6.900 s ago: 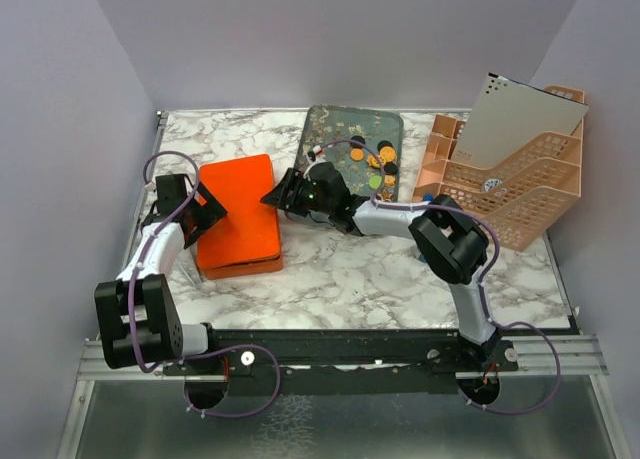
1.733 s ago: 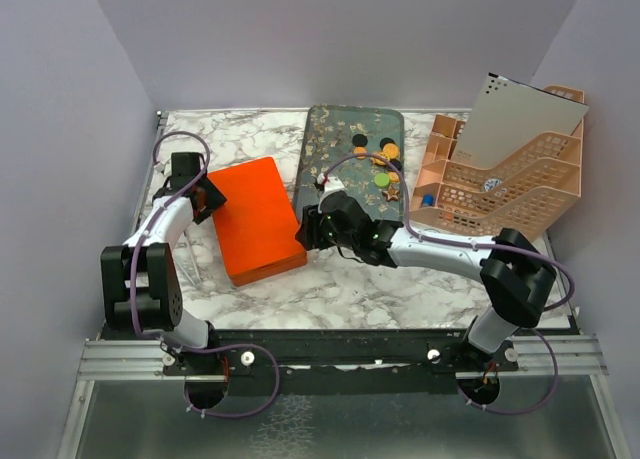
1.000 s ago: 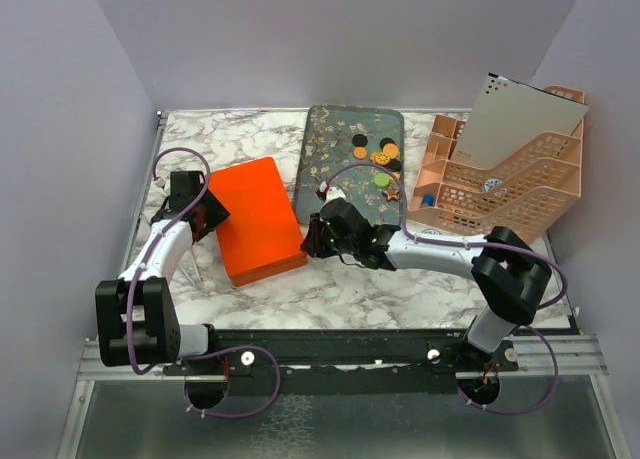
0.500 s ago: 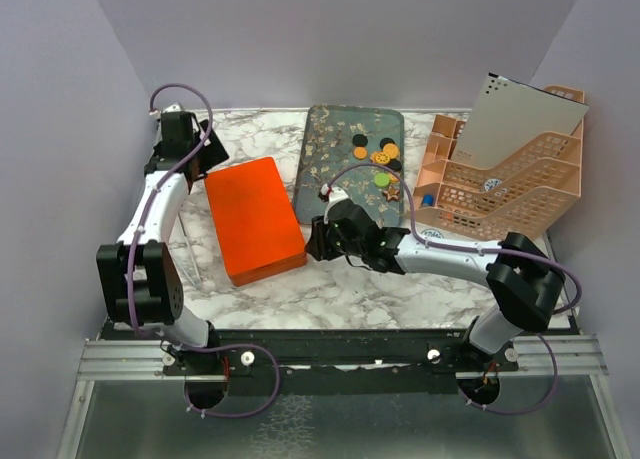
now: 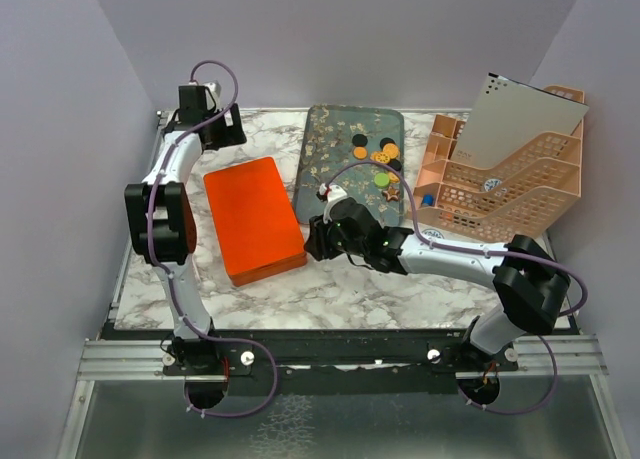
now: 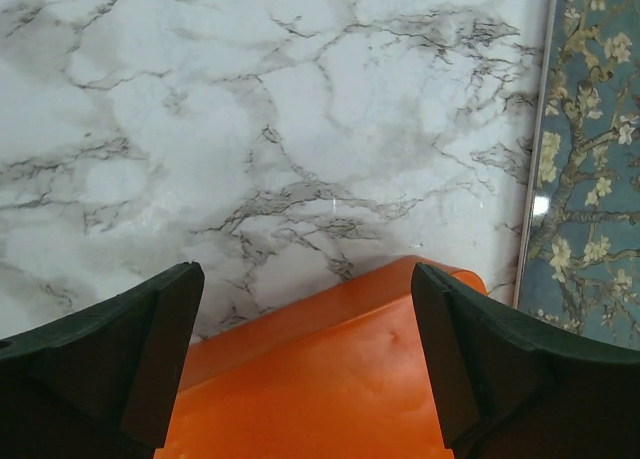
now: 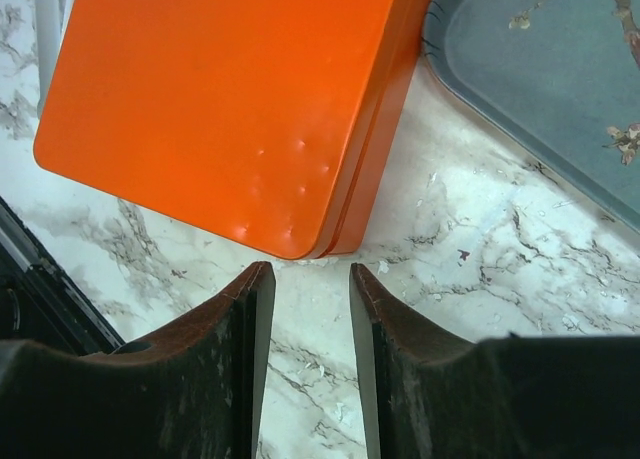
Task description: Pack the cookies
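Cookies [image 5: 378,162] lie on floral tray [image 5: 328,144], orange box [image 5: 253,219] at eight o'clock; left gripper [image 6: 305,294] gapes, right gripper [image 7: 301,279] barely parted.

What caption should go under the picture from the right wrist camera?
Empty jaws, slightly apart, face the orange box's corner on the marble table, floral tray alongside.

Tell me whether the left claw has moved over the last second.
Yes. The left claw has swung away from the arm bases: from beside the left side of the orange box to the back edge of the table, just past the box's far end.
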Robot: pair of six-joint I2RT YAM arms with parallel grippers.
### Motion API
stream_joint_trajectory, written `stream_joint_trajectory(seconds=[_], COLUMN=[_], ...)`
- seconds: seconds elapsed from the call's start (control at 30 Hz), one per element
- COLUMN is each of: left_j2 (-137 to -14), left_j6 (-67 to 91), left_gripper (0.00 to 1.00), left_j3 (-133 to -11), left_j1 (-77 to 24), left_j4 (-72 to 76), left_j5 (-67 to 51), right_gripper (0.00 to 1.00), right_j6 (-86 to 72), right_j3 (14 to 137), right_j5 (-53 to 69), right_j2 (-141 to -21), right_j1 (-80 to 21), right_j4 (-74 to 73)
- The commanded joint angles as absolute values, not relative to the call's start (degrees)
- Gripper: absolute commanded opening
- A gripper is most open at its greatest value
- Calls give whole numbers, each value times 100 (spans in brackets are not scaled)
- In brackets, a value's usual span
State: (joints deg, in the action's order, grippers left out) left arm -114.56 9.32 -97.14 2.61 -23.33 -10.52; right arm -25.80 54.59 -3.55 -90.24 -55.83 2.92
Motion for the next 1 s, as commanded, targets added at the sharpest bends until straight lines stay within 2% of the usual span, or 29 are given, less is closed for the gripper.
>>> stream_joint_trajectory(seconds=[0.0, 0.27, 0.43, 0.87, 0.97], left_j2=[-11870, -12382, -12267, -11809, -11778], left_j6=[403, 515, 526, 294, 286], left_gripper=[94, 94, 93, 92, 91], left_j3=[-10185, -10232, -10338, -9967, -9896], left_j1=[247, 249, 253, 247, 252], left_j4=[-2737, -3060, -3396, -3647, -3664], left_j5=[-1866, -2953, -3505, -3608, -3594], right_gripper=[44, 49, 52, 53, 49], right_j6=[-2338, -2136, -2169, -2889, -2943], right_j3=[5497, 5533, 5562, 5757, 5809], right_j5=[-239, -324, -350, -449, -435], right_j2=[-8963, -9025, -9063, -9545, -9707], right_j1=[-5655, -5703, -5712, -5712, -5705], right_j4=[322, 271, 285, 244, 179])
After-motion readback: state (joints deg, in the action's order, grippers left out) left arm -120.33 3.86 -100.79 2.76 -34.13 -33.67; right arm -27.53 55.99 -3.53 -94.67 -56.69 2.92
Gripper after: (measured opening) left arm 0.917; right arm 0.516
